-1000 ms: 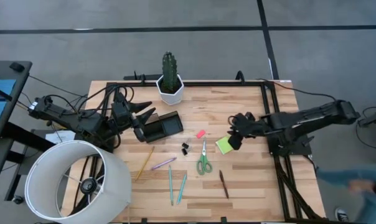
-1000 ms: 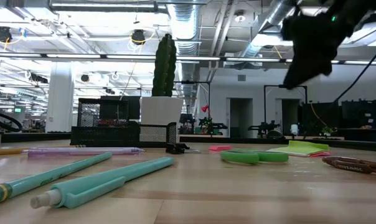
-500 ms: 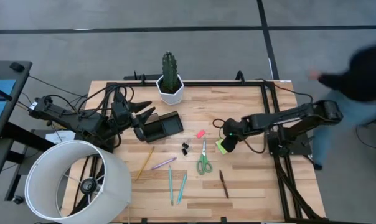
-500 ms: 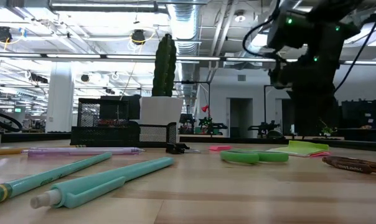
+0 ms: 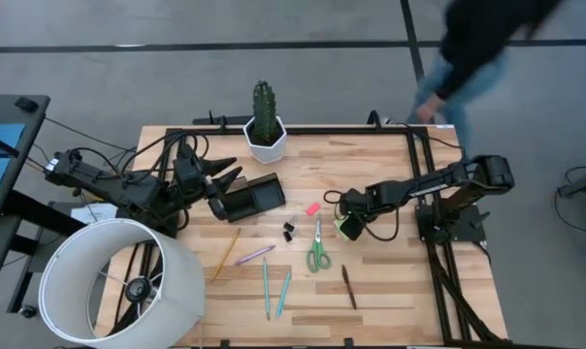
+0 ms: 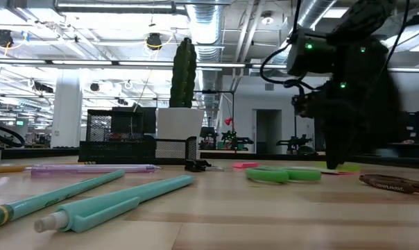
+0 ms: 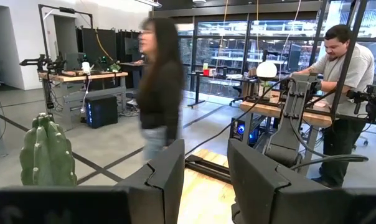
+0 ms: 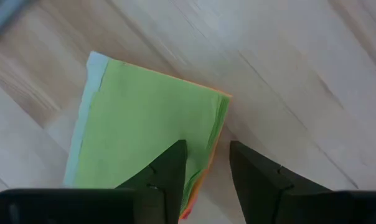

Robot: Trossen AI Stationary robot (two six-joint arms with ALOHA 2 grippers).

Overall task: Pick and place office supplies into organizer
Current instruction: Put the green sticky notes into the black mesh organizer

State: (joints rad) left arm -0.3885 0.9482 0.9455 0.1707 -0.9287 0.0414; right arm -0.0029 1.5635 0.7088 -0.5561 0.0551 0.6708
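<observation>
Jaws of the right gripper (image 8: 203,163) straddle the sticky-note pad (image 8: 147,134) edge, parted; left gripper (image 7: 205,180) parted, empty.

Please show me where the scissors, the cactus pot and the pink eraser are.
scissors (image 5: 317,255), high view, on the green handles.
cactus pot (image 5: 266,143), high view, on the white rim.
pink eraser (image 5: 312,208), high view, on its top face.

Readable text: none.
Brown pen (image 6: 397,183): faint lettering on barrel, too small to read.
Green exit-type sign (image 6: 19,122): lit, far left of room, wording not legible.
Sticky pad (image 8: 144,140): blank top sheet.
Pens (image 6: 112,201), scissors (image 6: 284,174): no print seen.
</observation>
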